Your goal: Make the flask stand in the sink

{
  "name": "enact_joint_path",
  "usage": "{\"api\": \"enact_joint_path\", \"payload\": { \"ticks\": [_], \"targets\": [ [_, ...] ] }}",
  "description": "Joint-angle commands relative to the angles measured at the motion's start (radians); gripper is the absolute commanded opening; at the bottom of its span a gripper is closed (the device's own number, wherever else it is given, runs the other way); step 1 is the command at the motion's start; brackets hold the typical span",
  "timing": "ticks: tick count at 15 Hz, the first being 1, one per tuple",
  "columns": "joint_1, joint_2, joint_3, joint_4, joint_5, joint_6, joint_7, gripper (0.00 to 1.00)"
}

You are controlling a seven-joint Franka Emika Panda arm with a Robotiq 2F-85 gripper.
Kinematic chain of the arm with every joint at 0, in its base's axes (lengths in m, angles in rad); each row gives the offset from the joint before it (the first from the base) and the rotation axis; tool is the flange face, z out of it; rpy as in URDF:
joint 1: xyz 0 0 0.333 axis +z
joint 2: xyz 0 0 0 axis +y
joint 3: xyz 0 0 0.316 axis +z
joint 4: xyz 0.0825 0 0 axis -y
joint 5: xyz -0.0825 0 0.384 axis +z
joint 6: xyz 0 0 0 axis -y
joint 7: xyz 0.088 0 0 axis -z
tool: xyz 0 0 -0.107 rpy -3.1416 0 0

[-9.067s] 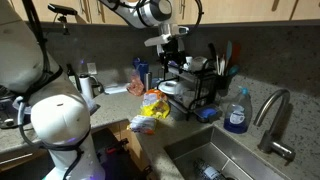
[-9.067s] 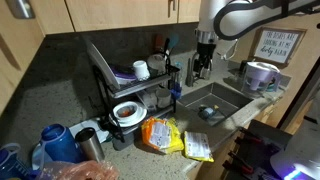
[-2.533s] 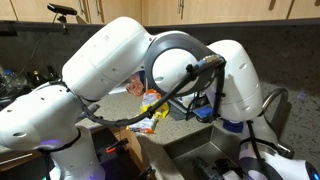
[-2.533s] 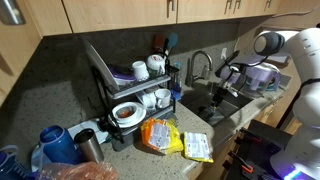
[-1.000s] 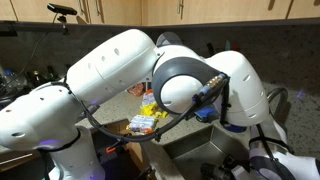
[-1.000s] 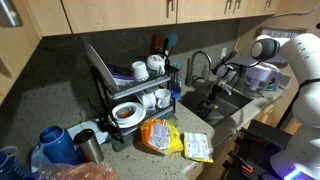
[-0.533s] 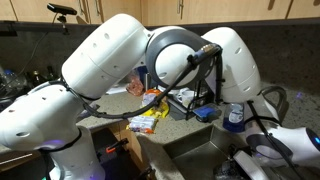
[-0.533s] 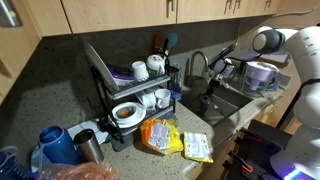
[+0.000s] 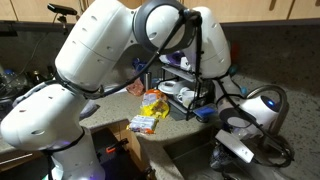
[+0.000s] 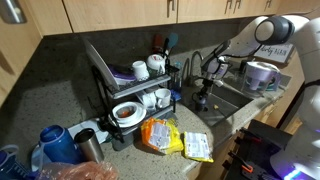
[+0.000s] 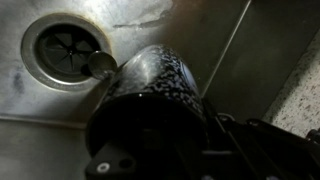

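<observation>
Gripper point(image 10: 203, 88), reaching down from the bent white arm point(image 10: 245, 35), clamps the dark speckled flask point(image 11: 150, 85) over the steel sink point(image 11: 205, 28).

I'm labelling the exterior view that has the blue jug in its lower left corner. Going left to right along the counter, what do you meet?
Blue jug → steel tumbler → bowl in the dish rack → orange snack bag → flask → white pot.
</observation>
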Motion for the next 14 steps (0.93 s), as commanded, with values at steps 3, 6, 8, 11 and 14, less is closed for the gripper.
{"api": "enact_joint_path", "payload": {
  "ticks": [3,6,8,11,14],
  "targets": [
    [0.109,-0.134,-0.021,-0.244,-0.009,0.289,0.044,0.03],
    [0.133,-0.133,-0.006,-0.328,-0.022,0.447,0.09,0.03],
    [0.133,-0.121,0.013,-0.367,-0.032,0.537,0.121,0.03],
    [0.111,-0.117,0.049,-0.414,-0.072,0.631,0.175,0.03],
    [0.108,-0.117,0.052,-0.445,-0.151,0.676,0.256,0.03]
  ]
}}
